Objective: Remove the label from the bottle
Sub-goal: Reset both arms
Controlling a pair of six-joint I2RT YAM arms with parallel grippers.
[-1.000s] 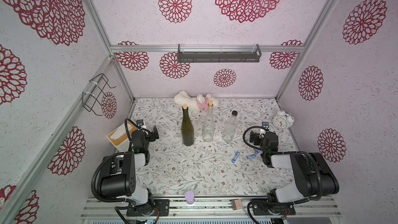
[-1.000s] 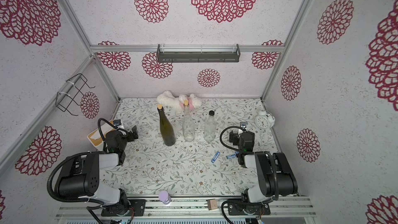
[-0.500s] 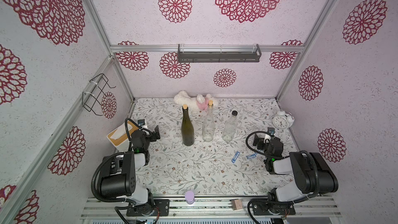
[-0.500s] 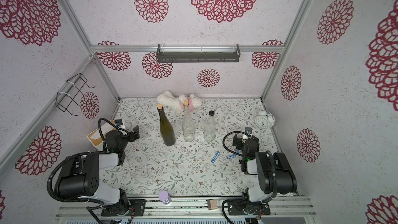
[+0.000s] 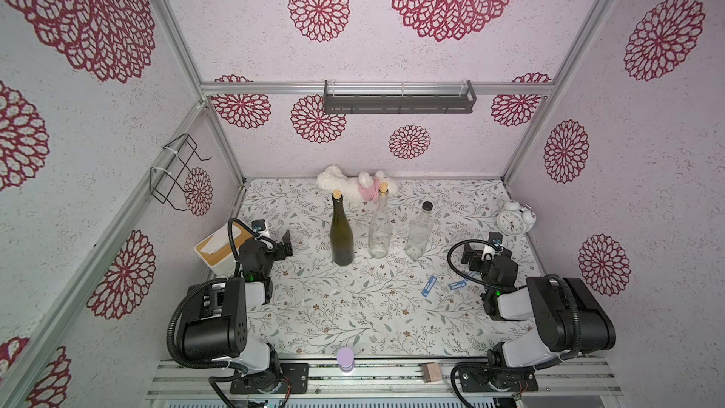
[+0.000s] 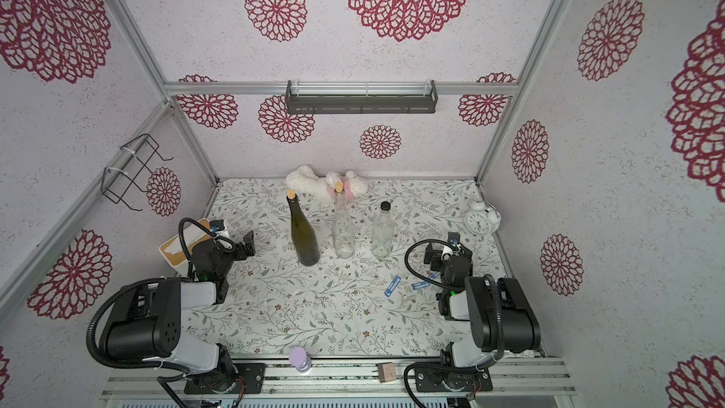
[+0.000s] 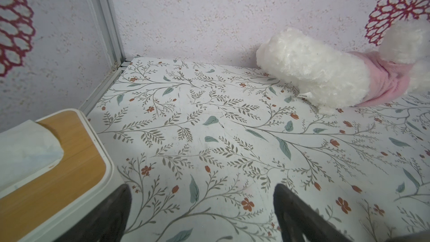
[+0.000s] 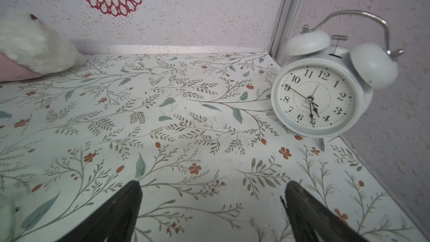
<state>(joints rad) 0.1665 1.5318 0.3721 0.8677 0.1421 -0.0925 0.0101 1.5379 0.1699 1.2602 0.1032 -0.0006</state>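
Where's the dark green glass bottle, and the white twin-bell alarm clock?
dark green glass bottle (image 5: pixel 342 239): in a top view, mid-body.
white twin-bell alarm clock (image 8: pixel 311 100): right wrist view, dial centre.
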